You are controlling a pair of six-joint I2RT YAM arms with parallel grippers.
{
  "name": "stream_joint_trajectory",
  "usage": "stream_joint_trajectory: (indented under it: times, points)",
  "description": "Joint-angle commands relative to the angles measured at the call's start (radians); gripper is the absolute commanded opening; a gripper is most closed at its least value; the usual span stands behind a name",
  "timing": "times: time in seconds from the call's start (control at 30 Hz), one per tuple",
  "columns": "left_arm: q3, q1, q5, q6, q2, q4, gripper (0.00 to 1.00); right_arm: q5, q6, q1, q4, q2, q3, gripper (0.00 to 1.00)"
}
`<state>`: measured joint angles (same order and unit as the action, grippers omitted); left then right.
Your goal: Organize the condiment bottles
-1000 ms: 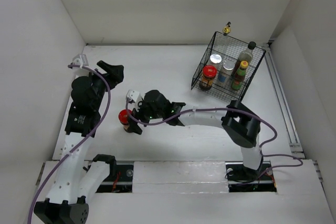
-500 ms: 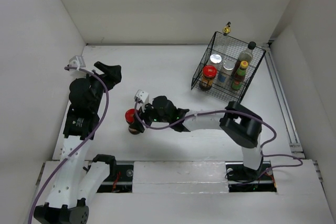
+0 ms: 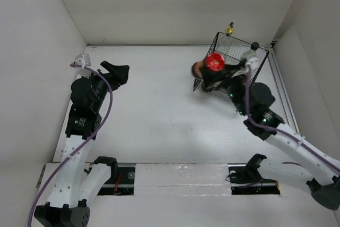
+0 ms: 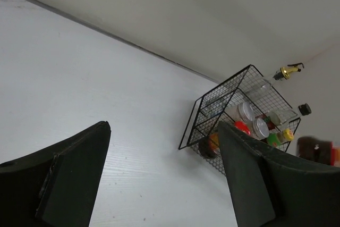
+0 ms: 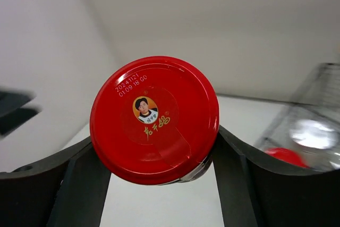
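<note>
Right gripper (image 3: 211, 73) grips a red-lidded jar (image 3: 214, 61) in the top view's upper right, over the left edge of the wire basket (image 3: 236, 39). Left gripper (image 3: 119, 69), centre left, hangs open and empty.

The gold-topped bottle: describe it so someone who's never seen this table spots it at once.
Look to the far right corner of the table, where a black wire basket stands. At the back of the basket, inside the wire, is the gold-topped bottle. No other bottle here has a shiny gold top.
</note>
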<state>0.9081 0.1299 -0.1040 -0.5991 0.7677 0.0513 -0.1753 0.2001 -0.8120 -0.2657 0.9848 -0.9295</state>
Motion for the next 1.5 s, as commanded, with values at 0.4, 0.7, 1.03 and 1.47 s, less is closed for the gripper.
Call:
stream_joint_trajectory:
  times: [0.4,0.7,1.03,1.47]
  points:
    - [-0.023,0.004,-0.121,0.004,0.093,-0.09,0.81,-0.215,0.14,0.506,0.18,-0.034,0.089,0.53]
    - [-0.023,0.004,-0.131,0.004,0.113,-0.09,0.82,-0.188,0.171,0.563,0.076,0.067,0.147,0.52]
    - [-0.023,0.004,-0.131,0.004,0.122,-0.09,0.87,-0.188,0.222,0.542,0.034,0.132,0.233,0.52]
    - [-0.014,0.004,-0.151,0.013,0.131,-0.08,0.96,-0.228,0.231,0.502,0.057,0.123,0.273,0.89]
